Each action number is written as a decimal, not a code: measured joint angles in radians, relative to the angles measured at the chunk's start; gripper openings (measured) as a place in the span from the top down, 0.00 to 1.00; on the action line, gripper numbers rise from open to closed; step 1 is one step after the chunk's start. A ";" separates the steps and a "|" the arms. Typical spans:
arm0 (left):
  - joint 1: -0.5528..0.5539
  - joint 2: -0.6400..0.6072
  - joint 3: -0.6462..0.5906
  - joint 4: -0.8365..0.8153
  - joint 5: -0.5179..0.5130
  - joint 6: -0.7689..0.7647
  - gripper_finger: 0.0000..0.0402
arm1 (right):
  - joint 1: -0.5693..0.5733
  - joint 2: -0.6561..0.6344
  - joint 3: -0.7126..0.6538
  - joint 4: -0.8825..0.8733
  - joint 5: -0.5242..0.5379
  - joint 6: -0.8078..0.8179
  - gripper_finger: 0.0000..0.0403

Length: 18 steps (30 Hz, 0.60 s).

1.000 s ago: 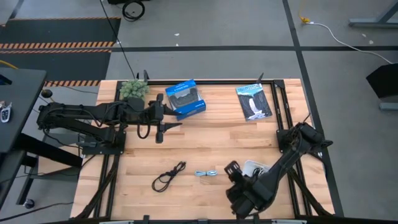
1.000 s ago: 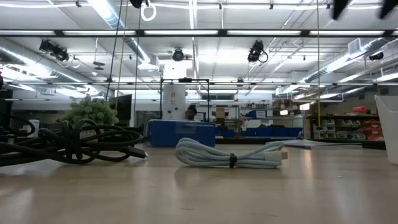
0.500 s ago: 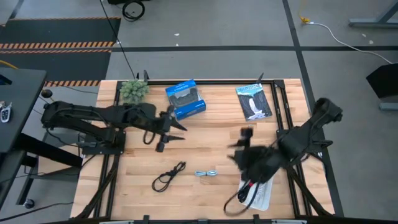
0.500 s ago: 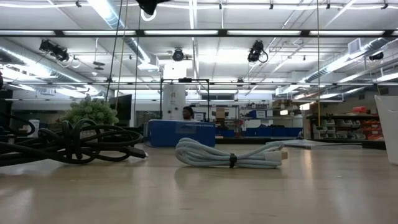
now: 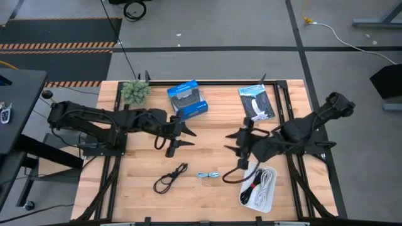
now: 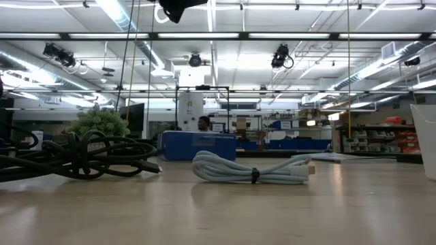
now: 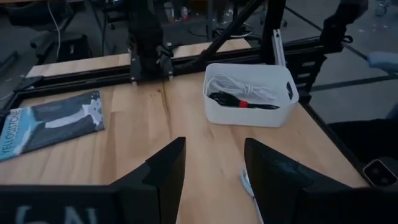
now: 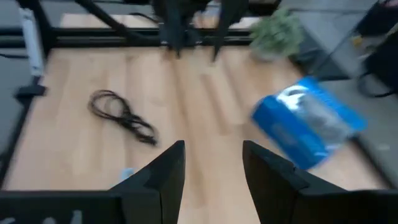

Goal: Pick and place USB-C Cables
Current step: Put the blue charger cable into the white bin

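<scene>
Both my tools empty w/ fingers apart: right tool above the tabletop btw white bin and grey cable, prob next pick; left tool waits above the loose black cable.

A large industrial lab hall: long ceiling strip lights, stocked shelving (far behind), hazard-striped floor.

Matt pale wood table, glossy white plastic bin
</scene>
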 joint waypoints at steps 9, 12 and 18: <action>-0.031 -0.121 0.000 -0.046 -0.004 -0.040 0.57 | -0.059 0.196 -0.027 0.210 -0.263 0.013 0.59; -0.049 -0.174 0.002 -0.062 -0.011 -0.046 0.57 | -0.078 0.282 0.013 0.198 -0.323 0.005 0.59; -0.086 -0.213 -0.010 -0.098 -0.052 -0.036 0.57 | -0.114 0.448 0.115 0.188 -0.434 -0.008 0.59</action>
